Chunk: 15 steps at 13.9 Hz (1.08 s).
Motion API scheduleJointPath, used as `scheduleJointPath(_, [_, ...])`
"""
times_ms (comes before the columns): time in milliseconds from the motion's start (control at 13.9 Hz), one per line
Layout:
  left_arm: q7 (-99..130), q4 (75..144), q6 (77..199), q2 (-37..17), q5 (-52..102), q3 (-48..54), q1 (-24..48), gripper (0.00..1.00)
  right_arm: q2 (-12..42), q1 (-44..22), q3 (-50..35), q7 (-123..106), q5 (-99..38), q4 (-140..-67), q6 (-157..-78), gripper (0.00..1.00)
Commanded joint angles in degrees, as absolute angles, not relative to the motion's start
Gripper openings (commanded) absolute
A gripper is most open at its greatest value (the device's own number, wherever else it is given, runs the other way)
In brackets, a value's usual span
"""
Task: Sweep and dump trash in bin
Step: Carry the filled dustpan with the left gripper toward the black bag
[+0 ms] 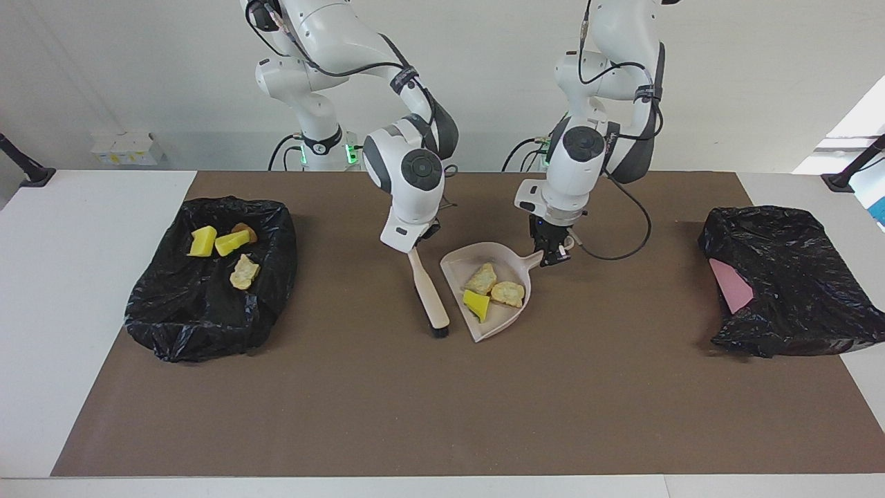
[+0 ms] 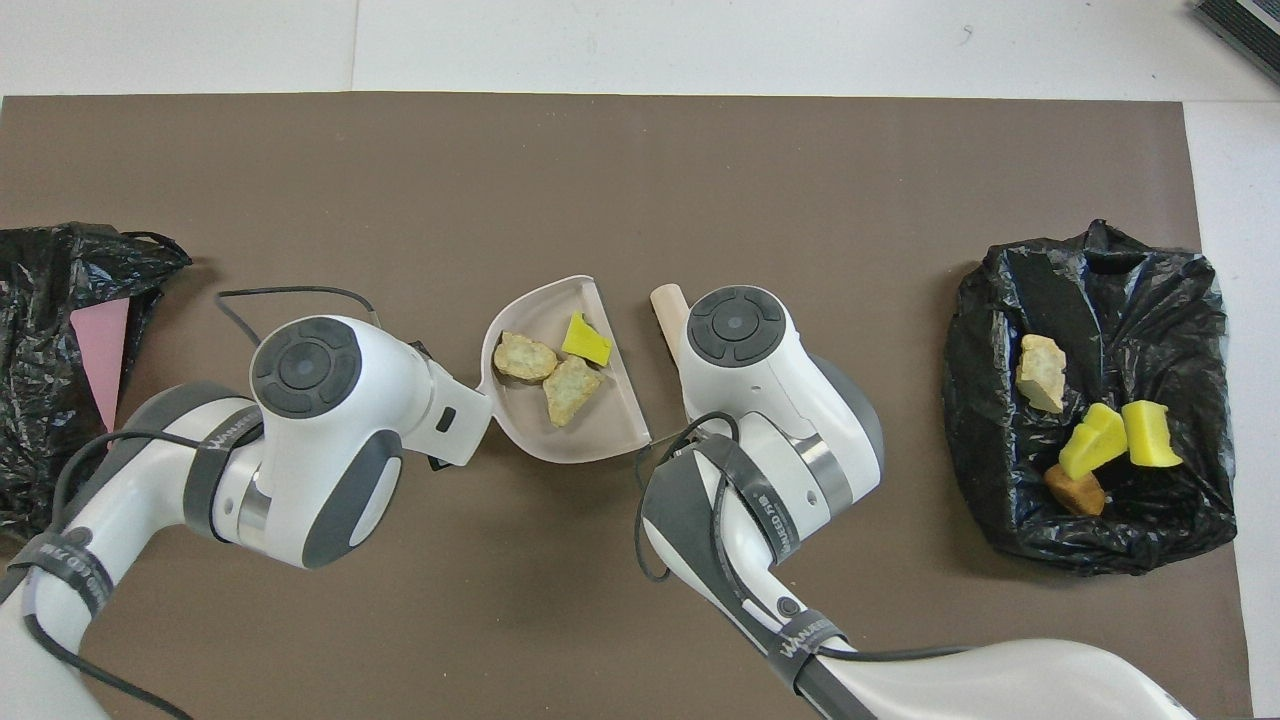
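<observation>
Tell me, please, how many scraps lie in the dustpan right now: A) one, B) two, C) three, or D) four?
C: the dustpan holds three scraps, namely one yellow sponge bit and two pale bread-like chunks, a count the overhead view confirms.

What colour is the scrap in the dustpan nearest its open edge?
Bright yellow; it shows best in the facing view, in the pale pink dustpan.
</observation>
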<state>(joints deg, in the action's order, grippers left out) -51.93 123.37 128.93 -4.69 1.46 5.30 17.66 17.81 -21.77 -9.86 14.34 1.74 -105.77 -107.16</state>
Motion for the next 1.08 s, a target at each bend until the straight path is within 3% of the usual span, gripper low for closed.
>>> scheduleJointPath(0, [-59.2, 123.1, 128.4, -3.4, 4.4, 5.6, 13.4, 0.00, 16.8, -21.8, -10.0, 17.6, 0.5, -105.8, -106.9, 0.00])
scheduleJointPath(216, [-66.3, 120.2, 126.1, -3.4, 8.2, 5.6, 8.3, 0.00, 16.4, -23.4, -10.0, 24.2, 0.5, -105.8, -107.3, 0.00])
scheduleJointPath(504, [-72.8, 111.4, 117.4, -3.5, 10.6, 5.5, 3.3, 0.00, 15.0, -25.3, -11.3, 32.7, -2.5, -106.7, -106.8, 0.00])
scheduleJointPath(865, [-74.9, 105.8, 111.1, -3.5, 10.7, 5.3, -1.2, 0.00, 9.7, -34.6, -11.9, 44.2, -4.4, -112.4, -108.7, 0.00])
scheduleJointPath(1009, [-78.1, 104.0, 109.7, -4.0, 10.5, 5.4, -4.9, 0.00, 7.1, -37.1, -11.9, 44.6, -8.8, -117.0, -114.0, 0.00])
